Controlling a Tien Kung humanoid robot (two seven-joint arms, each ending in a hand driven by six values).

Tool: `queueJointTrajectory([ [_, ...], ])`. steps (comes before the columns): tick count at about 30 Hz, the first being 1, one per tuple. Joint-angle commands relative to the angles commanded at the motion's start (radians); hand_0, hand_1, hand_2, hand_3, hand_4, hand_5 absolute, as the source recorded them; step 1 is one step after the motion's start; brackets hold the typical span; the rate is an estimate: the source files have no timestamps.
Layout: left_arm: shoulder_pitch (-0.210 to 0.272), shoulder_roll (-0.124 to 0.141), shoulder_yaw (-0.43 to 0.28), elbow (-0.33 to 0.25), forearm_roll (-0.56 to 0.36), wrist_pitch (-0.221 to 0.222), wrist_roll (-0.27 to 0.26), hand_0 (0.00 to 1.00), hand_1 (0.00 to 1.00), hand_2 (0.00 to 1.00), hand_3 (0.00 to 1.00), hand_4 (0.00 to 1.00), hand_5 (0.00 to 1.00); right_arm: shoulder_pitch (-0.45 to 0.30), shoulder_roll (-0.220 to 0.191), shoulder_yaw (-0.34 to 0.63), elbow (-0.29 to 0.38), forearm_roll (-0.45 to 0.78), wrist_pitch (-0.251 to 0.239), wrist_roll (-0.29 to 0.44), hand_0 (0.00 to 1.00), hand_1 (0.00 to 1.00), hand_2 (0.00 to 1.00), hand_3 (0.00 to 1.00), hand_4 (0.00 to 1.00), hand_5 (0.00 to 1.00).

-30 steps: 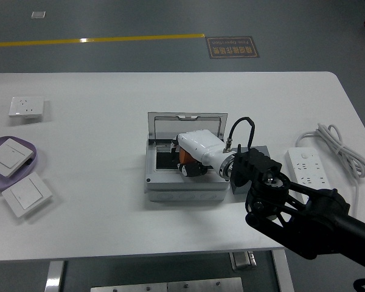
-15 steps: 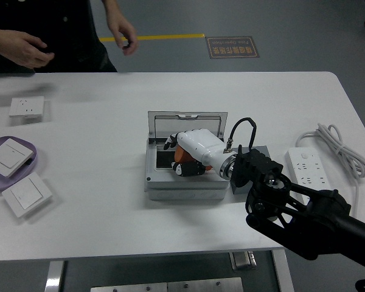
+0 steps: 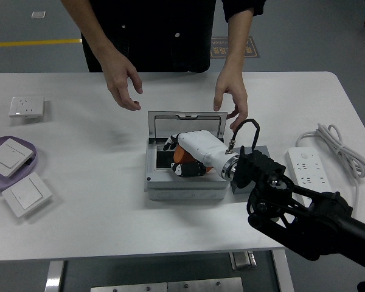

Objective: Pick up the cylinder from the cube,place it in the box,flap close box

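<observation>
- Our right hand [image 3: 188, 159] sits down inside the open box [image 3: 185, 182], fingers [image 3: 184, 170] opened around something orange [image 3: 180, 156]; we take this to be the cylinder, though only slivers of it show between palm and fingers.
- The grasp has already loosened, though the white shell of the hand hides most of the contact.
- The cylinder is therefore within the box's walls, not on the cube [image 3: 253, 167], whose grey top shows bare just right of the box, partly behind our wrist.
- The lid [image 3: 187, 125] stands upright at the box's far edge, so the flap is not yet closed.
- We judge the pick done and the placing nearly done; drawing the hand out and folding the lid down remain.
- Our left arm is out of view.
- A person stands at the far side, one hand [image 3: 123, 79] hovering left of the lid, the other hand [image 3: 230, 94] just above its right corner; neither touches the box.
</observation>
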Motion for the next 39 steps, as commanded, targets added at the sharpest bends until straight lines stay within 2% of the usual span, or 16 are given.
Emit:
queueJointTrajectory([
  [5,0.000,0.000,0.000,-0.001,0.001,0.000,0.000,0.616,0.653,0.621,0.642,0.708,0.155,-0.001,-0.001,0.000,-0.002,0.013,0.004,0.011,0.826,0.699,0.682,0.681,0.560,0.349],
  [6,0.000,0.000,0.000,-0.001,0.001,0.000,0.000,0.616,0.653,0.621,0.641,0.708,0.155,-0.001,-0.001,0.000,-0.002,0.017,0.005,0.013,0.831,0.700,0.690,0.676,0.768,0.397],
  [11,0.000,-0.001,0.001,-0.001,0.001,0.001,0.001,0.616,0.653,0.621,0.641,0.708,0.155,-0.006,-0.006,0.004,0.004,0.070,0.001,0.022,0.831,0.700,0.690,0.676,0.768,0.397],
  [12,0.001,-0.001,0.002,-0.001,0.001,0.001,0.001,0.616,0.653,0.621,0.640,0.707,0.155,-0.009,-0.010,0.005,0.006,0.095,-0.002,0.027,0.843,0.706,0.697,0.714,0.870,0.440],
  [17,0.001,-0.002,0.002,-0.001,0.001,0.001,0.001,0.616,0.653,0.621,0.640,0.707,0.155,-0.036,-0.053,0.005,0.048,0.274,-0.022,0.083,0.843,0.706,0.697,0.714,0.870,0.440],
  [24,0.001,-0.003,0.006,-0.001,-0.005,0.001,0.001,0.616,0.654,0.621,0.640,0.705,0.157,-0.055,-0.143,0.051,0.187,0.545,-0.042,0.122,0.837,0.707,0.701,0.711,0.865,0.460],
  [30,0.000,-0.002,0.010,0.001,-0.009,0.001,0.000,0.616,0.653,0.621,0.643,0.705,0.157,-0.020,-0.182,0.100,0.293,0.719,-0.043,0.121,0.823,0.706,0.700,0.705,0.847,0.460],
  [33,-0.001,0.000,0.012,0.001,-0.010,0.001,0.000,0.616,0.653,0.621,0.643,0.705,0.157,0.015,-0.180,0.108,0.284,0.768,-0.045,0.118,0.823,0.706,0.700,0.705,0.847,0.460],
  [39,-0.001,0.003,0.017,0.001,-0.013,0.001,0.000,0.616,0.653,0.620,0.640,0.705,0.158,0.097,-0.164,0.121,0.209,0.759,-0.041,0.114,0.816,0.704,0.699,0.701,0.832,0.455],
])
